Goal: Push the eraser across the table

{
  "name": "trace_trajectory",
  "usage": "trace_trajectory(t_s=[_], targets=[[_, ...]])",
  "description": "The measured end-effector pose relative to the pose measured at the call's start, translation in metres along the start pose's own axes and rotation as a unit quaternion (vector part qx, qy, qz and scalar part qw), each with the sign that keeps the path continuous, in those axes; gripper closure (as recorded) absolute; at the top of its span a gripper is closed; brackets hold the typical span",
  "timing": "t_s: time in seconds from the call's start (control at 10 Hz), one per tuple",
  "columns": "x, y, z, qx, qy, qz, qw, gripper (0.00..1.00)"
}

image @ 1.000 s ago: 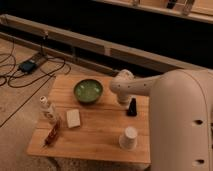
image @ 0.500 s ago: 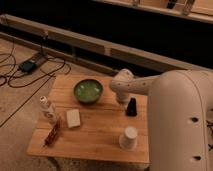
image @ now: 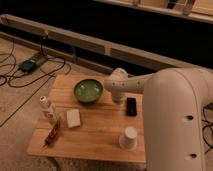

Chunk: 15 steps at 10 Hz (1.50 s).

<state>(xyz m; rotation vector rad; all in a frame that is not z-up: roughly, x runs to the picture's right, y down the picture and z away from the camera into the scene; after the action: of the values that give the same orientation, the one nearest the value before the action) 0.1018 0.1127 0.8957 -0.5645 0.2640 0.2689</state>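
Note:
The eraser (image: 131,106) is a small flat black block lying on the right half of the wooden table (image: 97,131), near its far edge. My white arm reaches in from the right, and its rounded wrist hangs over the table's far middle. The gripper (image: 119,99) points down just left of the eraser, between it and the green bowl (image: 88,91). It is close beside the eraser; I cannot tell if it touches it.
A whitish square block (image: 73,118) lies left of centre. A small bottle (image: 48,107) and a red-brown packet (image: 52,133) are at the left edge. A paper cup (image: 129,138) stands at the front right. Cables and a power adapter (image: 27,65) lie on the floor to the left.

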Motion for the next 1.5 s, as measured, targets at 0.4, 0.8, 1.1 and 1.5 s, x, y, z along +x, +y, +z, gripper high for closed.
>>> trace_trajectory(t_s=[0.4, 0.8, 1.1, 1.5], targets=[[0.001, -0.016, 0.019, -0.011, -0.005, -0.008, 0.9999, 1.00], [0.012, -0.029, 0.039, -0.024, -0.009, -0.003, 0.9997, 1.00], [0.015, -0.029, 0.039, -0.024, -0.007, -0.003, 0.9997, 1.00], [0.054, -0.033, 0.039, -0.025, -0.021, 0.015, 0.9993, 1.00]])
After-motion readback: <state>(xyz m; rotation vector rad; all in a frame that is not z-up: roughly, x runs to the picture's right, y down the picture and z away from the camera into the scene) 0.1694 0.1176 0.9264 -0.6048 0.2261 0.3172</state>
